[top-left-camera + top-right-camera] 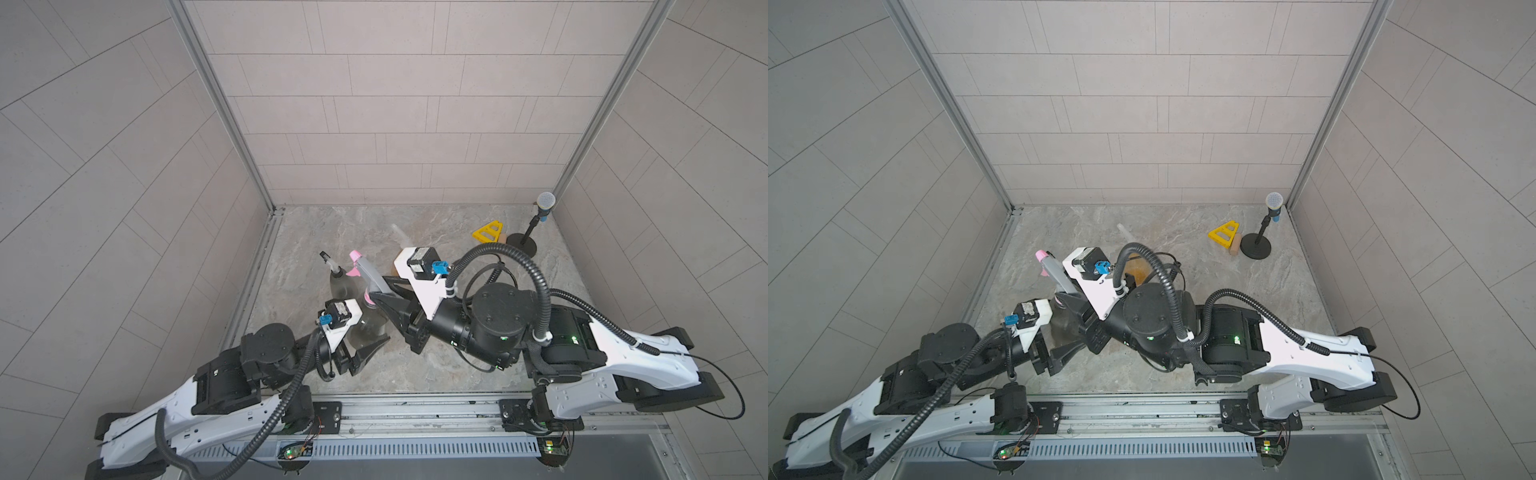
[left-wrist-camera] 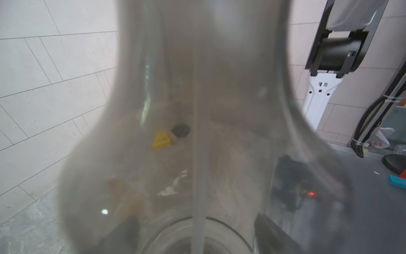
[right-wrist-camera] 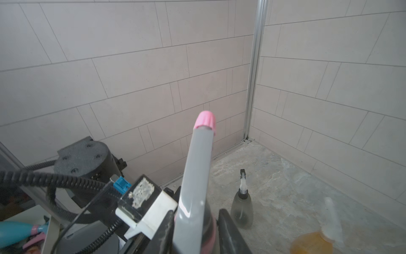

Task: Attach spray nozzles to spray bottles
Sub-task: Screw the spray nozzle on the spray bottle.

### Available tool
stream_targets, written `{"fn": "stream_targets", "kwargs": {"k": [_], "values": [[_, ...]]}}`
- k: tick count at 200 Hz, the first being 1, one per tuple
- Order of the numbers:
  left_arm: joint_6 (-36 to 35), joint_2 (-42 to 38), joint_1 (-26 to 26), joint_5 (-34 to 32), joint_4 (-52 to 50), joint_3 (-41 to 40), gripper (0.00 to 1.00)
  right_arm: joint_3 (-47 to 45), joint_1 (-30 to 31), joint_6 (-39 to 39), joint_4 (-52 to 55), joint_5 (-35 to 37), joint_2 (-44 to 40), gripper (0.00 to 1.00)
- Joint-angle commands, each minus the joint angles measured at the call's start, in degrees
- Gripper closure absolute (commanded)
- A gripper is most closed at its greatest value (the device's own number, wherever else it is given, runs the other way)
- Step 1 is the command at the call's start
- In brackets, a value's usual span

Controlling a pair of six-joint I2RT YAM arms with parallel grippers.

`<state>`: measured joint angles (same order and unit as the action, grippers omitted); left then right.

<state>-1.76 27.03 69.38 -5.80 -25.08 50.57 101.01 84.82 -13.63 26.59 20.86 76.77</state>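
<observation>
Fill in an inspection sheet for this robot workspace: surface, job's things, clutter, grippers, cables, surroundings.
surface: marbled tabletop, no spills seen.
job's things: grey-and-pink nozzle on the neck of the held grey bottle; second grey bottle upright, white-and-black nozzle on; amber bottle with translucent nozzle on, partly hidden.
clutter: yellow triangle, wooden piece, microphone stand, far right corner.
grippers: left gripper shut on the held grey bottle; right gripper astride the nozzle collar, jaws slightly apart from it.
cables: corrugated hose arches high over the work area.
surroundings: tiled walls, aluminium posts.
</observation>
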Motion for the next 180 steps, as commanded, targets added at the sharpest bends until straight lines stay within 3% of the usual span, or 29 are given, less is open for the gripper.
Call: {"fn": "stream_targets", "kwargs": {"k": [1,36,65,83,121,180], "values": [[1.0,-1.2,-0.3,0.3,4.5,2.0,1.0,1.1,0.4,4.6,1.8,-3.8,-2.7,0.54],[1.6,-2.7,-0.4,2.1,5.1,1.0,1.0,-3.8,-0.7,6.6,0.3,-11.9,-8.6,0.46],[1.6,-3.9,-0.3,7.9,5.6,0.2,1.0,-5.6,-11.3,3.5,-1.9,-40.6,-9.4,0.46],[1.5,-3.9,-0.3,12.5,5.6,0.4,1.0,-5.8,-15.1,2.9,-3.6,-50.8,-8.5,0.45],[2.1,-3.9,-0.4,17.9,5.6,0.5,1.0,-7.4,-16.6,2.4,-9.4,-56.3,-6.7,0.44],[2.4,-3.1,-0.3,19.5,5.4,0.7,1.0,-7.1,-16.7,2.4,-11.5,-56.9,-4.5,0.52]]}}
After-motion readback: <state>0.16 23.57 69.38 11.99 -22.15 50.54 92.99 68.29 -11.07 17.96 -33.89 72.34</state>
